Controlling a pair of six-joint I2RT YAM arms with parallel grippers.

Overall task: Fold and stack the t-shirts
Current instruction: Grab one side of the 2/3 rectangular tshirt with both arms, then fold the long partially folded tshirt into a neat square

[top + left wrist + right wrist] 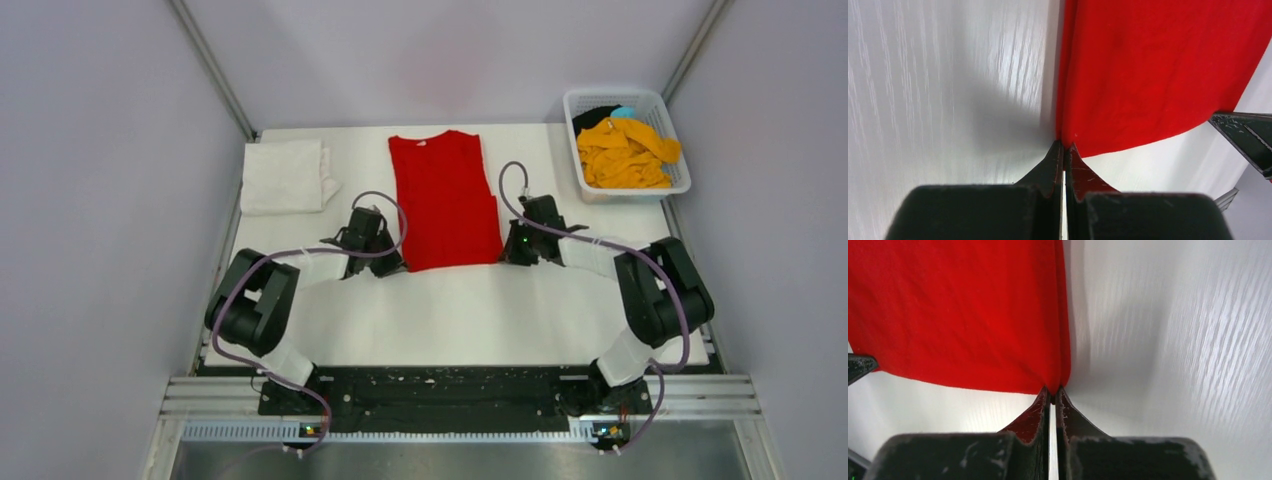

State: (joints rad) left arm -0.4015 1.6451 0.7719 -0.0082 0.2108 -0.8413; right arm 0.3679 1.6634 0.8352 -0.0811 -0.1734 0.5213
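A bright red t-shirt (445,197) lies flat in the middle of the white table, folded into a narrow strip with its hem toward me. My left gripper (386,264) is shut on the hem's left corner (1066,141). My right gripper (508,256) is shut on the hem's right corner (1054,385). A folded white t-shirt (284,175) lies at the back left. An orange-yellow t-shirt (625,152) fills the basket, with a bit of black t-shirt (594,116) behind it.
The white lattice basket (678,180) stands at the back right corner of the table (480,320). Grey walls close in on both sides. The other arm's black finger (1248,140) shows at the right edge of the left wrist view.
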